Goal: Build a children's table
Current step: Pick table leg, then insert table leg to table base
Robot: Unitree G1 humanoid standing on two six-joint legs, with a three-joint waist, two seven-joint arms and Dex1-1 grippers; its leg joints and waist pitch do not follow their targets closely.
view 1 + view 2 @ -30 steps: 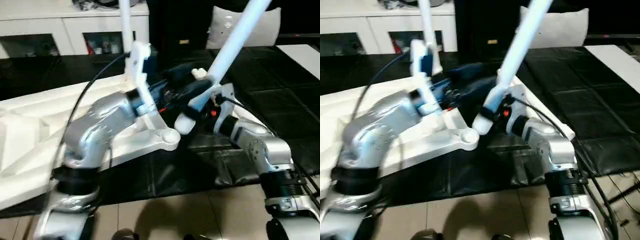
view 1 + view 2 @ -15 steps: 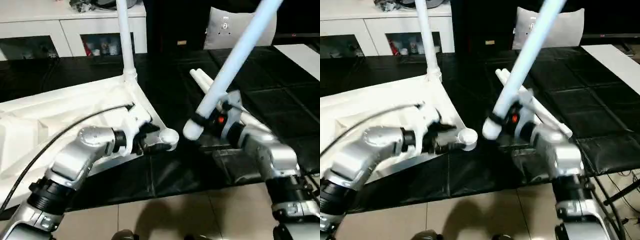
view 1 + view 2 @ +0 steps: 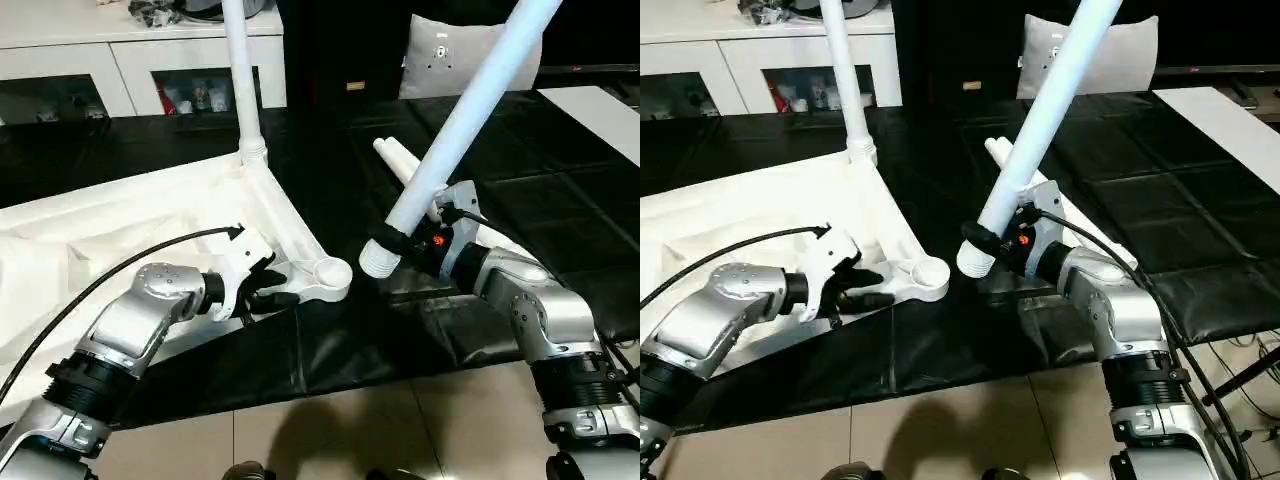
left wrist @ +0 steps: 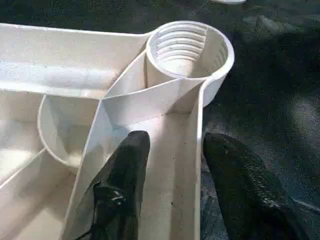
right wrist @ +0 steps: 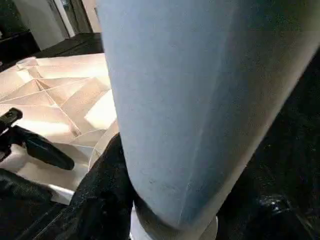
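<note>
The black-covered desk (image 3: 560, 150) carries the white tabletop (image 3: 120, 215), lying underside up with its ribs showing. One leg (image 3: 240, 70) already stands upright in the far corner socket, so that corner looks done. Two more legs (image 3: 400, 160) lie loose on the desk just beyond the right fingers, waiting their turn.

The right gripper (image 3: 405, 240) has its fingers closed around the thick lower end of a fourth leg (image 3: 470, 100), which slants up and away from them. That leg's threaded end hangs just beside the near corner socket (image 3: 330, 272), not yet over it or in it.

The left gripper (image 3: 865, 285) is at the tabletop's near edge just left of that socket. In the left wrist view its fingers (image 4: 122, 185) straddle the rim wall, one inside and one outside, about half open; whether they press the wall I cannot tell.

By my reckoning, one leg of four is fitted, the second is about to be seated, and two remain.
</note>
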